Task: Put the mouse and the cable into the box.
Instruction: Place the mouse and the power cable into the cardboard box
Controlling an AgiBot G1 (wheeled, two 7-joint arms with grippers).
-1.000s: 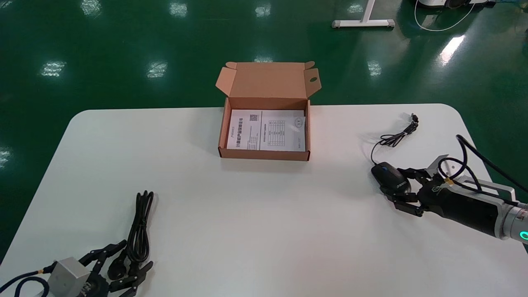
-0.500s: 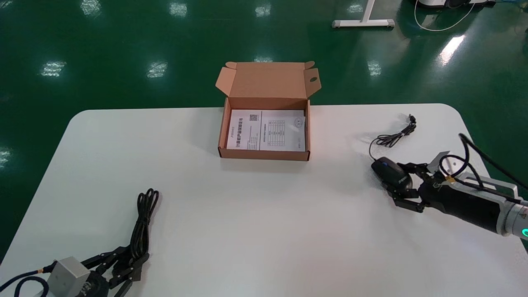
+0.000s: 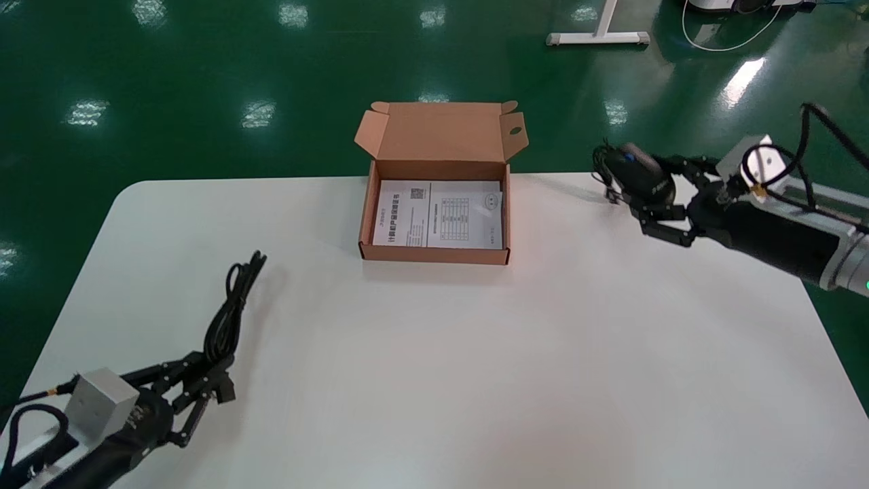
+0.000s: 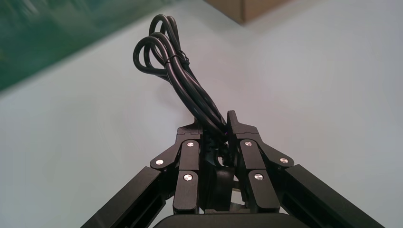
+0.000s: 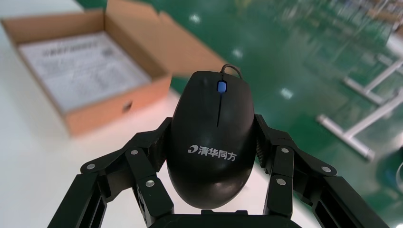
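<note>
Our right claw [image 3: 648, 197] is clenched on the mouse [image 5: 214, 137], gripping it by both flanks with the buttons facing up. It carries the mouse in the air over the far right edge of the counter [image 3: 475, 353], to the right of the box [image 3: 434, 255] and well apart from it. We judge the side-on hold is meant to leave the underside free, so the mouse can be set down flat.

Our left claw [image 3: 216, 380], low at the near left corner, is closed on 1 end of the cable [image 3: 227, 319]. The tied bundle juts forward from the grip toward the box and, by its separate shadow, looks lifted off the surface. Holding it by the end lets the loops lead the way in, we think.

The box sits at the middle of the far edge, its lid [image 3: 441, 132] standing open at the back. A printed leaflet [image 3: 438, 214] lies flat across the bottom, and neither item is inside yet. Both loads, as we read it, have to travel inward and over the low cardboard walls.

The counter is plain white with rounded corners. Beyond it a glossy green floor [image 3: 204, 68] is dotted with bright reflections, and the white foot of a stand [image 3: 597, 37] shows at the far right
</note>
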